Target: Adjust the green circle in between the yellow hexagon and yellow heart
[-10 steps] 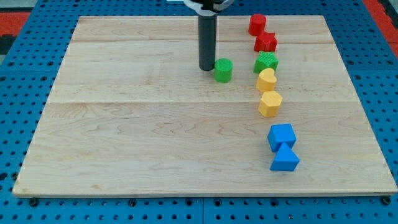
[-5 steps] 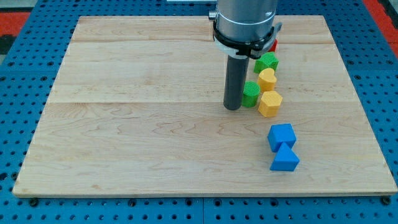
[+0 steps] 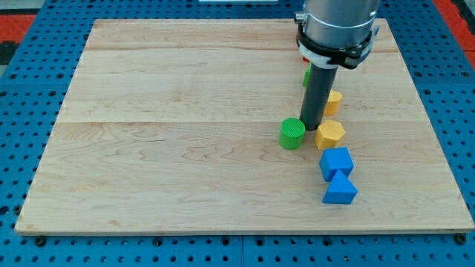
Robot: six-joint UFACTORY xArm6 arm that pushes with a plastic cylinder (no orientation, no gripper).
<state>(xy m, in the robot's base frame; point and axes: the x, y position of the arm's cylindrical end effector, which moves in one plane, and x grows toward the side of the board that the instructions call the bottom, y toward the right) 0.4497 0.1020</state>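
Observation:
The green circle [image 3: 292, 134] lies on the wooden board, left of the yellow hexagon [image 3: 329, 136]. The yellow heart [image 3: 333, 101] sits above the hexagon, half hidden behind the rod. My tip [image 3: 312, 127] stands between the green circle and the yellow hexagon, touching or nearly touching both, and just below-left of the heart. The green circle is outside the gap between the two yellow blocks, down and to the left of it.
A blue cube [image 3: 336, 162] and a blue triangle [image 3: 340, 189] sit just below the hexagon. A second green block [image 3: 306, 75] shows as a sliver behind the rod. The arm's body hides the red blocks at the view's top right.
The rod moved right and down. The green circle slid down and left of the yellow pair. The hexagon shifted slightly down and the heart shifted right.

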